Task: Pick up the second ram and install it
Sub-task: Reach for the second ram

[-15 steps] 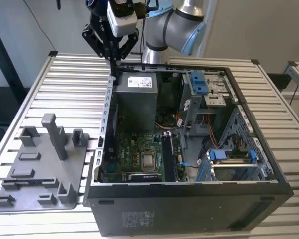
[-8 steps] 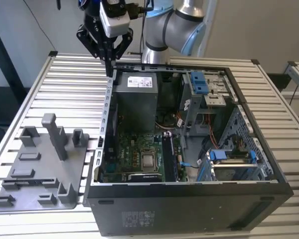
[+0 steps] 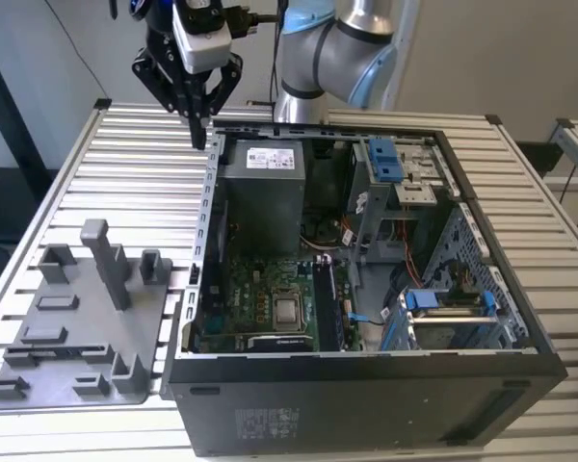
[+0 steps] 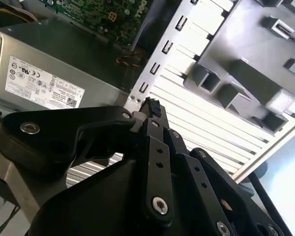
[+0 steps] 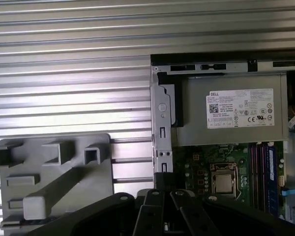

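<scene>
The pincer point(image 3: 201, 130) hangs above the tabletop point(image 3: 125, 164) at the far corner of the open computer case point(image 3: 366, 404), on the exterior view's left, beside the power supply point(image 3: 262, 183). Its fingers are pressed together and hold nothing. The second ram point(image 3: 323, 304) seems to be seated on edge in the long holder on the grey tray, left of the case, well apart from the pincer

The gripper point(image 3: 200, 137) is black, the tray point(image 3: 77, 332) grey, the ribbed table point(image 3: 125, 168) silver, the motherboard point(image 3: 253, 294) green, the case point(image 3: 366, 404) black.
</scene>
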Motion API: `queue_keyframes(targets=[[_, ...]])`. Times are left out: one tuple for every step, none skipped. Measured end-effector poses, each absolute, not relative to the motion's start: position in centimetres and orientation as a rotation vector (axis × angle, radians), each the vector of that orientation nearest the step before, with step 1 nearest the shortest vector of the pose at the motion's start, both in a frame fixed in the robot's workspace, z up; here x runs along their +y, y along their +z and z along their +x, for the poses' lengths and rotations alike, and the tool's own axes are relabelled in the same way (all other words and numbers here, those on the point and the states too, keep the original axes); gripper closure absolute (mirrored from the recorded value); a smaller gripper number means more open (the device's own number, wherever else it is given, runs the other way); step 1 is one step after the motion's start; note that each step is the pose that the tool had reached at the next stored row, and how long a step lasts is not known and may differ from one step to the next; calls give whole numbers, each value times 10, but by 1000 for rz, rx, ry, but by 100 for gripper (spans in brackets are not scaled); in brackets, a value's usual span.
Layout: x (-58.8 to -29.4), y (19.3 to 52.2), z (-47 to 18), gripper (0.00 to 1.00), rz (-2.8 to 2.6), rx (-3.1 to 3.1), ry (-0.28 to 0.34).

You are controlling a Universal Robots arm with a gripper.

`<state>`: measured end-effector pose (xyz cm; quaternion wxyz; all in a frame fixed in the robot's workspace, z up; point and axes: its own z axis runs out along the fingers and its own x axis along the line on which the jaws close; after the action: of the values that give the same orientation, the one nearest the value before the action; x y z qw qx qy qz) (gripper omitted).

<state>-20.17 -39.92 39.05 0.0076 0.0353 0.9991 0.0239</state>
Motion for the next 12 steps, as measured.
queue_keyframes(targets=[[-399, 390, -206, 89, 111, 3123, 75], [-399, 390, -210, 89, 111, 3123, 75], [-399, 390, -215, 89, 110, 3123, 75], [-399, 390, -219, 89, 110, 3123, 75], [-399, 390, -224, 89, 111, 3123, 75], [-399, 390, -228, 89, 111, 3123, 75], [-399, 390, -233, 89, 111, 3123, 75], [-399, 390, -237, 89, 110, 3123, 75], [-399, 390, -240, 89, 111, 3123, 75], [-399, 390, -244, 89, 111, 3123, 75], [-399, 390, -246, 89, 111, 3123, 75], [-399, 390, -249, 89, 111, 3123, 75]])
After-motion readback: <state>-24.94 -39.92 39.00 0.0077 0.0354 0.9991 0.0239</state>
